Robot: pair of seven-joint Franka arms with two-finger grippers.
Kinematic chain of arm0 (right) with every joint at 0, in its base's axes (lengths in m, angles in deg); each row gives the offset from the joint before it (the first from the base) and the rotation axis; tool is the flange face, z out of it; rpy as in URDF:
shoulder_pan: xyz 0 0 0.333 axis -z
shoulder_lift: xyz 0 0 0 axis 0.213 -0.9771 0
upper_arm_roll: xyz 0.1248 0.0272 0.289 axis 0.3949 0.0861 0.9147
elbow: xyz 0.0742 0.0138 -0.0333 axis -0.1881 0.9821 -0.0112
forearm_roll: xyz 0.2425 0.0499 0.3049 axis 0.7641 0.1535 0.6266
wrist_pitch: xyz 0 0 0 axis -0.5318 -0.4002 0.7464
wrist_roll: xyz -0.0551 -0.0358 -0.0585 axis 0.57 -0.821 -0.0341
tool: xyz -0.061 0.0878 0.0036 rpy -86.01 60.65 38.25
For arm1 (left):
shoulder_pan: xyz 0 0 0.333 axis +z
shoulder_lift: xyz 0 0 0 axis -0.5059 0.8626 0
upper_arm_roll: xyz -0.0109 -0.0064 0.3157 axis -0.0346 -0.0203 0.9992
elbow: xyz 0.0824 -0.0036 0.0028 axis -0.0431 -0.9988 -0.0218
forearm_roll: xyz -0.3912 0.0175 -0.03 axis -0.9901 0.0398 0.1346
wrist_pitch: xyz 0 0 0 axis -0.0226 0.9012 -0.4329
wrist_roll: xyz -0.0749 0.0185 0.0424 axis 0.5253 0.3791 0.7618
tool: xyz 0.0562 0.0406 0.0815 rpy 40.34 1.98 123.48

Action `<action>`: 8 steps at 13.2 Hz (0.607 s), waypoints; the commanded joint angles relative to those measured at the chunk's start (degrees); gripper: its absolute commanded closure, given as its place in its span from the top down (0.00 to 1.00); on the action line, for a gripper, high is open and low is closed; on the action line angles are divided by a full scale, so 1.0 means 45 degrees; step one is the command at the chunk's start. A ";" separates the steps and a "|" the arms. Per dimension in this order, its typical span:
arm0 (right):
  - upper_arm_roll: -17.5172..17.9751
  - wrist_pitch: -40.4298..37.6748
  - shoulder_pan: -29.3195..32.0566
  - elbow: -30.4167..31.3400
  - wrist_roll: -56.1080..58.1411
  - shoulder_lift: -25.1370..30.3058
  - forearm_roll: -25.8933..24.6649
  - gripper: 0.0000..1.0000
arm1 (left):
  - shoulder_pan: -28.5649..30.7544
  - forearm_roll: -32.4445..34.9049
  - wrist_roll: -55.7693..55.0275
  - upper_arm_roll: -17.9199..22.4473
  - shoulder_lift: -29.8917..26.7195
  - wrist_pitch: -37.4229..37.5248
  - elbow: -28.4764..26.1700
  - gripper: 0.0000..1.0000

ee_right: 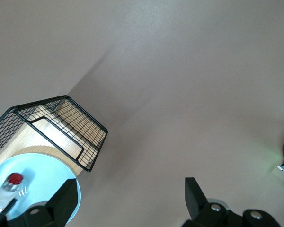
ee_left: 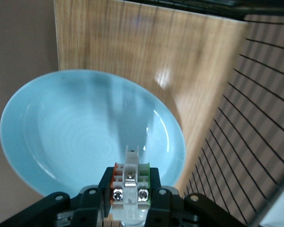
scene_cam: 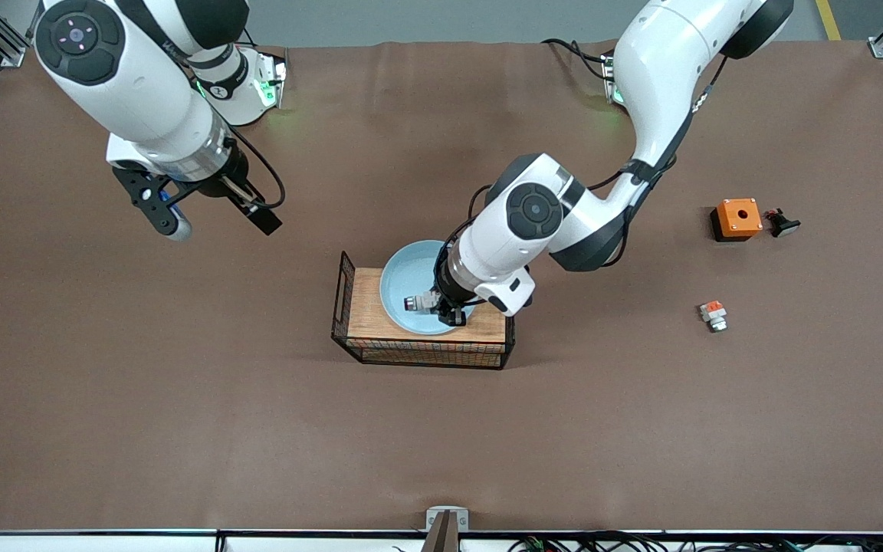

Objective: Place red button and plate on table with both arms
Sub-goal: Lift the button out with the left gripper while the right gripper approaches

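Pale-blue plate on wooden-topped wire rack, mid brown desk. Left pincer over plate, clamped on small whitish button part, green patch showing in left wrist view. Right pincer wide open, holding nothing, waiting over bare desk toward right arm's end. Orange box and orange-topped white part toward left arm's end.

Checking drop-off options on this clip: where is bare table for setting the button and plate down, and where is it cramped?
Bare table spans the strip between the rack and the front camera, and the right arm's end under the waiting open right gripper. It is crowded on the rack, where the plate sits under the left gripper shut on the red button, and near the orange box.
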 commanded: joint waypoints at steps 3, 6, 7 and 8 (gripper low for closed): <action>-0.0153 0.0088 -0.0321 0.0124 -0.0348 0.0164 0.0251 1.00 | 0.0135 0.0158 0.0073 0.0167 -0.1506 0.0639 -0.0104 0.13; -0.0172 0.0127 -0.0497 0.0124 -0.0603 0.0164 0.0251 1.00 | 0.0408 0.0120 0.1145 0.0128 -0.2092 0.1962 -0.0143 0.13; -0.0153 0.0224 -0.0537 0.0124 -0.0642 0.0145 0.0251 1.00 | 0.0583 0.0100 0.1594 0.0051 -0.2268 0.2431 -0.0181 0.13; -0.0153 0.0302 -0.0614 0.0124 -0.0739 0.0145 0.0251 1.00 | 0.0759 0.0042 0.2159 0.0031 -0.2386 0.2997 -0.0182 0.13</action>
